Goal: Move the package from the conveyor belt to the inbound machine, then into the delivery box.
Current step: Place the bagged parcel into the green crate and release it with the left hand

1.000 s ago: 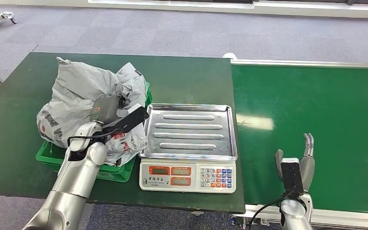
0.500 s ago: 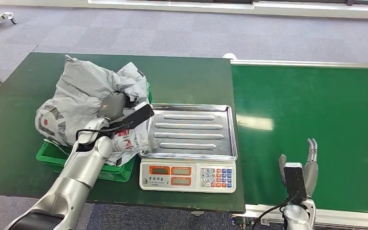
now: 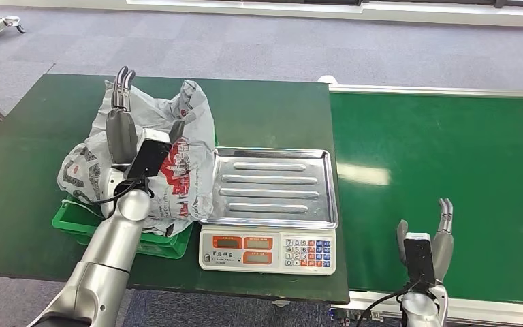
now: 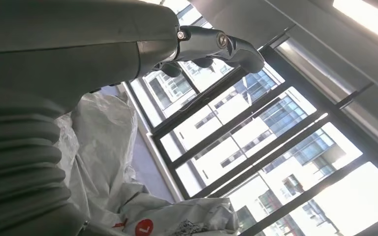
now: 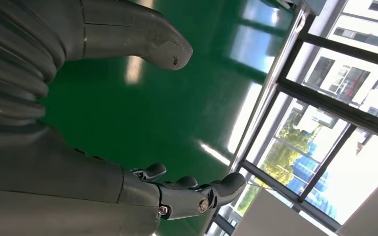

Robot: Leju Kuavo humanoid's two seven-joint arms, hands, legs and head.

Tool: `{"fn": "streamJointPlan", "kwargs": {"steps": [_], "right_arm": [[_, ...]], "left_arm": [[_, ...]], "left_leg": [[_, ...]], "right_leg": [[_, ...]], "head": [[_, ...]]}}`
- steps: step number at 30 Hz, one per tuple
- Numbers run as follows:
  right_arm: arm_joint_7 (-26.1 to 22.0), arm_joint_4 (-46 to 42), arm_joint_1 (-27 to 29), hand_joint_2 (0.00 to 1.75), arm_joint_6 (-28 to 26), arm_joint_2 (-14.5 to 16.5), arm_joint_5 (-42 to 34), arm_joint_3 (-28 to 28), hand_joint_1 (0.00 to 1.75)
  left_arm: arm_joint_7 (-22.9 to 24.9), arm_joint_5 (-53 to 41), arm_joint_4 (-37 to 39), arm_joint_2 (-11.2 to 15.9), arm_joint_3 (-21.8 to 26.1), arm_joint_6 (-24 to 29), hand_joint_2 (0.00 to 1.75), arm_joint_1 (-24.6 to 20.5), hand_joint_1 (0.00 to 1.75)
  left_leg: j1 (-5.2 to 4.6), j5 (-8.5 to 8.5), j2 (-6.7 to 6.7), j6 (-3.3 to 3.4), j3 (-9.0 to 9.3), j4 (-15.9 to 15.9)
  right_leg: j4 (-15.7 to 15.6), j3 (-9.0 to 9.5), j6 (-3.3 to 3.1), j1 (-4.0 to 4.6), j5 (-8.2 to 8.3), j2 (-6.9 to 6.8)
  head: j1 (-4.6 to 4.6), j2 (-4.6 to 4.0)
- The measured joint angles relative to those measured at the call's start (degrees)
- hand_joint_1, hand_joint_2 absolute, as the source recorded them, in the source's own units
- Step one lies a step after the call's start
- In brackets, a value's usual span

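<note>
The conveyor belt (image 3: 442,191) fills the 3 o'clock side of the head view, the worktop (image 3: 27,177) the 9 o'clock side. At 6 o'clock on the worktop stands the inbound machine (image 3: 268,204), a scale with a bare steel tray. At its 9 o'clock the package (image 3: 184,170), a crumpled grey mailer bag, lies heaped in the green delivery box (image 3: 75,221), one fold draped over the tray's rim. The left robot hand (image 3: 121,126) stands released above the bag, fingers raised. The right robot hand (image 3: 425,238), released too, hovers over the belt. Risk, as I judge it: the overhanging fold could slide off or skew the scale reading, because the loose bag sits high above the box walls.
</note>
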Motion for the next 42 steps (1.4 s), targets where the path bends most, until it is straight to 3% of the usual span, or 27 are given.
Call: {"fn": "streamJointPlan", "kwargs": {"steps": [9, 27, 33, 36, 40, 42], "right_arm": [[0.0, -0.26, 0.09, 1.75, -1.05, 0.0, -1.56, 0.21, 0.0], [0.0, -0.28, 0.07, 1.75, -1.16, 0.0, -1.57, 0.69, 0.0], [0.0, -0.28, 0.06, 1.75, -1.53, -0.04, -2.6, 1.07, 0.0], [0.0, -0.27, -0.07, 1.75, -1.58, -0.11, -3.04, 1.51, 0.0], [0.0, -0.22, -0.81, 1.75, -1.16, -0.17, -3.1, 2.55, 0.0], [0.0, -0.21, -1.28, 1.75, -0.91, -0.21, -3.07, 3.04, 0.0]], "left_arm": [[-9.95, 16.85, -10.39, -0.99, 0.53, -0.56, 0.0, 4.3, 0.0], [-10.58, 17.84, -15.39, -1.39, 1.1, -0.7, 0.0, 6.16, 0.0], [-12.01, 27.47, -22.25, -1.26, 0.32, -1.08, 0.0, 9.33, 0.0], [-12.17, 32.47, -27.93, -1.21, -1.34, -6.31, 0.0, 11.76, 0.0], [-12.1, 37.44, -32.14, -2.05, -3.3, -29.07, 1.75, 14.5, 0.0], [-11.55, 37.3, -30.98, -2.77, -4.16, -37.04, 1.75, 15.2, 0.0]], "left_leg": [[0.0, 0.0, -0.01, 0.0, -0.01, 0.0], [0.0, 0.01, -0.02, 0.01, -0.03, 0.0], [0.0, -0.01, 0.0, 0.0, -0.03, 0.0], [0.0, -0.04, -0.01, 0.03, -0.05, 0.0], [-0.04, -0.08, -0.01, 0.09, -0.05, 0.0], [-0.08, -0.1, -0.01, 0.14, -0.02, 0.0]], "right_leg": [[0.0, -0.01, 0.0, 0.0, 0.0, -0.03], [0.0, 0.0, 0.0, 0.0, 0.0, -0.07], [0.0, -0.04, 0.01, 0.0, -0.02, -0.02], [0.0, -0.04, 0.05, -0.01, -0.06, -0.04], [-0.01, -0.03, 0.09, -0.09, -0.09, -0.06], [-0.03, 0.0, 0.11, -0.13, -0.1, -0.08]], "head": [[0.0, 0.0], [0.0, 0.0], [-0.01, 0.0], [-0.01, 0.0], [0.0, 0.0], [0.0, 0.0]]}}
